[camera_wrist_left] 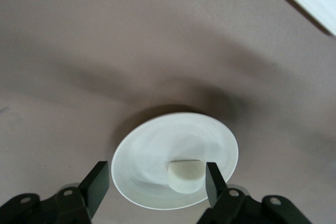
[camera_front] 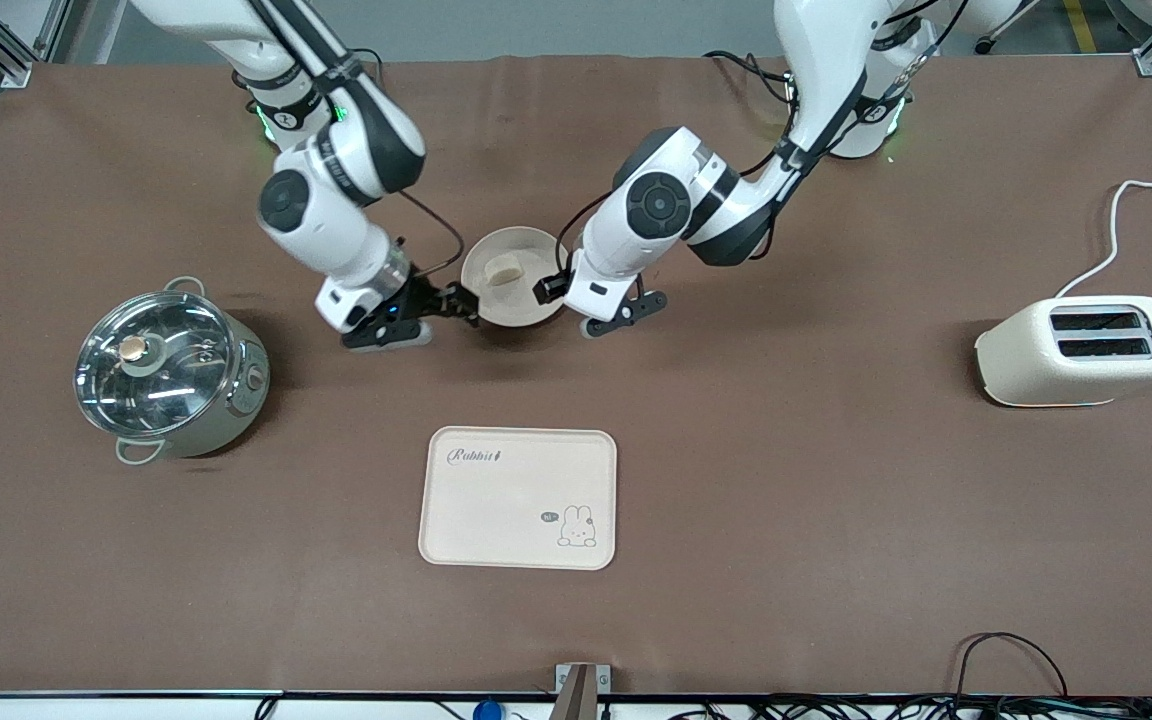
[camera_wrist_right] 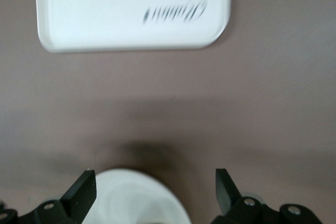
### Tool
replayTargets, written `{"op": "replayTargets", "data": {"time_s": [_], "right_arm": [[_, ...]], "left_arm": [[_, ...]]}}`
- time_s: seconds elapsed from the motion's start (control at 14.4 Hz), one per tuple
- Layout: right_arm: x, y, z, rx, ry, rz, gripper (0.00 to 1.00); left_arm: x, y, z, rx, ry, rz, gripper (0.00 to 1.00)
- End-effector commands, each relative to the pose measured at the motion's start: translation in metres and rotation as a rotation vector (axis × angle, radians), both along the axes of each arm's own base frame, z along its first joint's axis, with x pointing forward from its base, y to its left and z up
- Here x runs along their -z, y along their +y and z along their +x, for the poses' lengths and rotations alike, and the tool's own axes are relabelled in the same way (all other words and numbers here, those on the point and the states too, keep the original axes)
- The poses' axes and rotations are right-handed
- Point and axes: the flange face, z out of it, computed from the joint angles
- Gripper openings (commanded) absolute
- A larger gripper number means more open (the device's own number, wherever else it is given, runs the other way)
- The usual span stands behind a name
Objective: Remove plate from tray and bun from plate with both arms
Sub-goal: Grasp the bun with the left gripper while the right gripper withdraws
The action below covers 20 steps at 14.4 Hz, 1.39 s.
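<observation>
Front view shows one plate [camera_front: 514, 277] on the brown table [camera_front: 836, 520] between two grippers, with one bun [camera_front: 507, 268] lying in it. Left gripper [camera_front: 558, 292] hangs over the plate, jaws spread wide; right gripper [camera_front: 456, 300] sits wide open at the rim. One tray [camera_front: 519, 497] lies nearer the camera, one pot [camera_front: 168, 368] and one toaster [camera_front: 1082, 352] at the ends.

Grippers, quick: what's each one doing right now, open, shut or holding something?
Left gripper: open, fingers high above the plate, not gripping.
Right gripper: open, holding nothing, at the plate's rim.
</observation>
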Motion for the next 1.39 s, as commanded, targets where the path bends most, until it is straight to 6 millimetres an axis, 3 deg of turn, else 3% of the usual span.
{"op": "replayTargets", "data": {"time_s": [0.0,0.21,0.35,0.49,0.63,0.7,1.05,1.18,1.32], "right_arm": [[-0.036,-0.046,0.038,0.03,-0.009,0.02,1.0],[-0.092,-0.114,0.082,0.054,0.014,0.026,1.0],[-0.124,-0.165,0.101,0.053,-0.025,-0.086,1.0],[-0.169,-0.202,0.115,0.06,-0.043,-0.145,1.0],[-0.219,-0.219,0.12,0.061,-0.049,-0.177,1.0],[-0.234,-0.225,0.121,0.055,-0.057,-0.209,1.0],[-0.292,-0.249,0.116,0.07,-0.06,-0.251,1.0],[-0.298,-0.264,0.11,0.072,-0.025,-0.254,1.0],[-0.316,-0.271,0.107,0.033,-0.048,-0.264,1.0]], "left_arm": [[0.004,-0.031,-0.007,-0.021,0.009,-0.009,0.76],[0.013,-0.056,-0.021,-0.014,0.025,-0.012,0.68],[0.025,-0.075,-0.037,-0.007,0.033,0.005,0.64],[0.039,-0.092,-0.054,-0.012,0.005,0.06,0.64],[0.051,-0.104,-0.06,-0.038,-0.015,0.096,0.64],[0.058,-0.109,-0.068,-0.037,-0.02,0.113,0.64],[0.08,-0.126,-0.088,-0.035,-0.031,0.151,0.64],[0.085,-0.131,-0.094,-0.04,-0.027,0.155,0.63],[0.088,-0.135,-0.095,-0.062,-0.039,0.134,0.63]]}}
